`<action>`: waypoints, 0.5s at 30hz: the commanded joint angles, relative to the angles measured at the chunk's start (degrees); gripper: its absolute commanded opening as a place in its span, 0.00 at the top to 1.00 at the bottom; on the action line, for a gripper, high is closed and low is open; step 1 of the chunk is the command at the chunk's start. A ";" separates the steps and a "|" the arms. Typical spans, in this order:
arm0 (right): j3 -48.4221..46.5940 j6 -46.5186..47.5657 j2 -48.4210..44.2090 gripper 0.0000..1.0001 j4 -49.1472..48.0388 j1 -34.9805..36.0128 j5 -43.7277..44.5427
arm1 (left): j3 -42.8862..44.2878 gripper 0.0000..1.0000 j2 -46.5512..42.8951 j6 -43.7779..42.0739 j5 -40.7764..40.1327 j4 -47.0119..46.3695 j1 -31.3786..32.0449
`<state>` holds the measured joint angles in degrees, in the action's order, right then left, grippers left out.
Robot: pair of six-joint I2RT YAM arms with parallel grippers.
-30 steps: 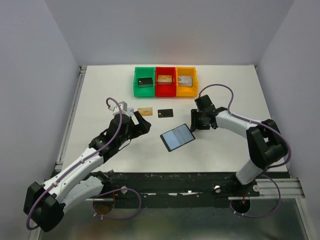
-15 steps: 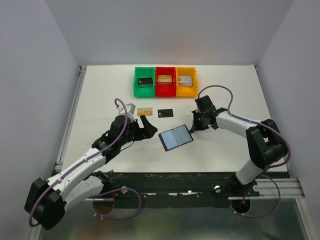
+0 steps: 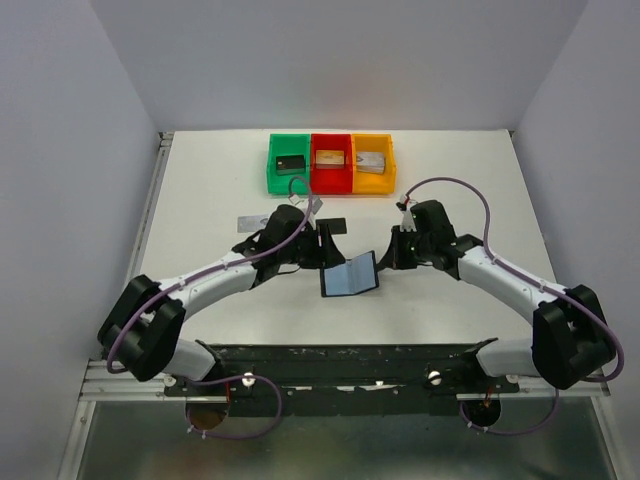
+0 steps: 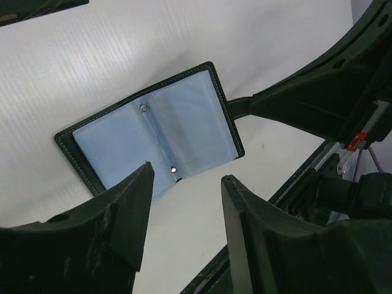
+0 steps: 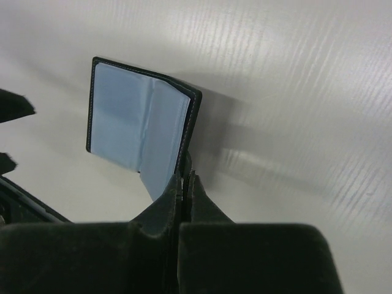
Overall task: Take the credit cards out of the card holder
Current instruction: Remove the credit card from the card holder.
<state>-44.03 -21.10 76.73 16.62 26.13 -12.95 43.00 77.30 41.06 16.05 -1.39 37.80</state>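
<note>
The card holder (image 3: 349,274) is spread open with its blue-grey lining showing, tilted up off the white table. My right gripper (image 3: 384,256) is shut on its right edge; in the right wrist view the gripper (image 5: 187,175) pinches the black rim of the card holder (image 5: 138,122). My left gripper (image 3: 326,246) stands open at its left side. In the left wrist view that gripper (image 4: 187,179) hangs just over the near edge of the card holder (image 4: 153,135), with nothing between the fingers. A silver-grey credit card (image 3: 250,220) and a black credit card (image 3: 338,221) lie on the table. The left arm hides any other cards.
Green (image 3: 274,176), red (image 3: 331,185) and yellow (image 3: 373,185) bins stand in a row at the back, each with a card inside. The table's black front rail (image 3: 350,355) runs just behind the arm bases. Grey walls close in the left and right sides.
My left arm swung right from the silver-grey card to the card holder and its jaws narrowed. My right gripper shut on the holder's edge and tilted it up.
</note>
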 commanded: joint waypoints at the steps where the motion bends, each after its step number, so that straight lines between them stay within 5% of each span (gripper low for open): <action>1: 1.31 1.85 -1.76 1.00 -2.03 -0.29 -5.15 | 3.92 0.44 7.41 -1.25 5.65 -3.79 1.13; 15: 1.93 0.98 -2.99 1.00 -4.58 -0.38 -9.81 | 12.10 0.44 18.15 -4.76 4.95 -0.37 4.83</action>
<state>-42.24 -20.32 75.33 14.06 26.13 -20.14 52.90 94.17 38.28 20.56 -3.27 42.06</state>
